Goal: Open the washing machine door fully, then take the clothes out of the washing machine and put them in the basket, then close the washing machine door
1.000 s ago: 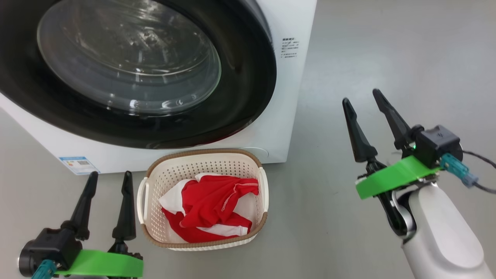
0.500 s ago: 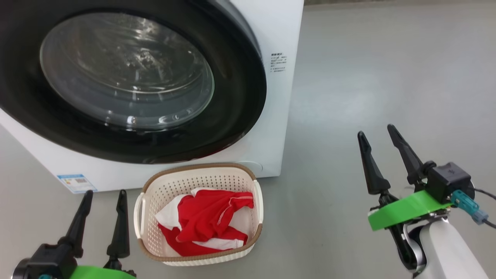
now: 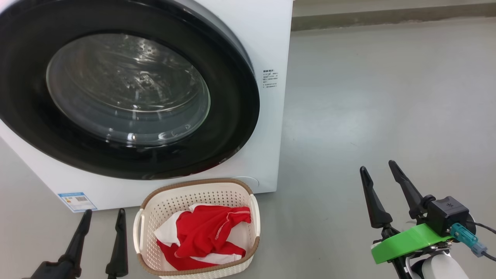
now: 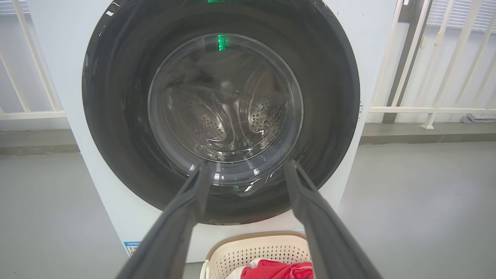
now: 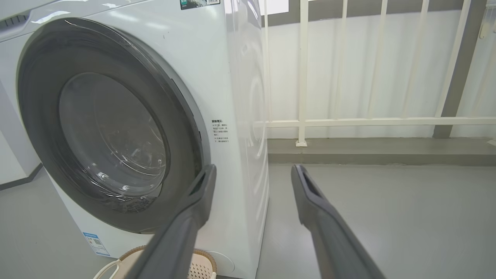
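Door [image 3: 128, 89] looks shut flush against the washer [image 3: 273, 42]. Clothes [image 3: 201, 236] lie heaped in the basket [image 3: 193, 181], which sits on the floor [image 3: 368, 97] just below the door. Both claws are released and empty: left claw [image 3: 104, 212] beside the basket, right claw [image 3: 376, 166] well apart. If the latch needs seating, press the black rim, not the glass, and steer clear of the basket. A railing [image 5: 348, 122] stands beyond.

Smooth grey floor [image 3: 368, 97]. White front-loading washing machine [image 3: 271, 42] stands on it at left. Small cream perforated basket [image 3: 182, 201] sits on the floor just before the machine's lower front.
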### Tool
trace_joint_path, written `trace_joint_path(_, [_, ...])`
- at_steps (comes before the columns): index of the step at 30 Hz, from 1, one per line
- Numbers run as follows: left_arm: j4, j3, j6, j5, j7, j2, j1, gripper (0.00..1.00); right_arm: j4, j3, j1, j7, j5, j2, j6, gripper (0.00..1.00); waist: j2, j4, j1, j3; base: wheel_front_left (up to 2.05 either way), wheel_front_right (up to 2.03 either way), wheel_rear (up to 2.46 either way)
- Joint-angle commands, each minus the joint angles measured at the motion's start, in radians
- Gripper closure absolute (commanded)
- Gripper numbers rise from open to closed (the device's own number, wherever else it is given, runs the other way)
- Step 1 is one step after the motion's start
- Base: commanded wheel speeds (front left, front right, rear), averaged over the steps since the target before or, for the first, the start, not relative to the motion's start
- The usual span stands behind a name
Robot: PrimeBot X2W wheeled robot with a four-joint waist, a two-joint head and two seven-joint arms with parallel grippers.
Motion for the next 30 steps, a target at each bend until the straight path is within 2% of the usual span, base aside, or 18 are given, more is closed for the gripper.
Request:
trace_joint_path(1, [-0.03, 0.037, 0.013, 0.012, -0.001, 0.028, -0.012, 0.0, -0.033, 0.012, -0.007, -0.006, -0.014, 0.001, -0.001, 0.0, 0.0, -0.001, 0.0, -0.008, 0.0, 0.0, 0.0])
trace_joint_path(21, [-0.046, 0.021, 0.014, 0.008, 0.002, 0.044, 0.015, 0.0, -0.059, 0.005, 0.027, -0.006, -0.032, 0.002, -0.001, 0.0, 0.0, 0.004, 0.0, -0.019, 0.0, 0.0, 0.0])
trace_joint_path(22, [-0.014, -0.011, 0.008, -0.001, 0.008, 0.018, 0.042, 1.0, -0.027, -0.021, 0.045, 0.0, -0.023, 0.003, 0.0, 1.0, 0.0, 0.004, 0.0, -0.019, 0.0, 0.0, 0.0])
trace_joint_path(30, [0.06, -0.026, 0.004, -0.029, 0.017, -0.03, 0.056, 1.0, 0.048, -0.022, 0.089, 0.007, 0.006, 0.012, 0.0, 1.0, 0.0, 0.005, 0.0002, -0.019, 0.0, 0.0, 0.0])
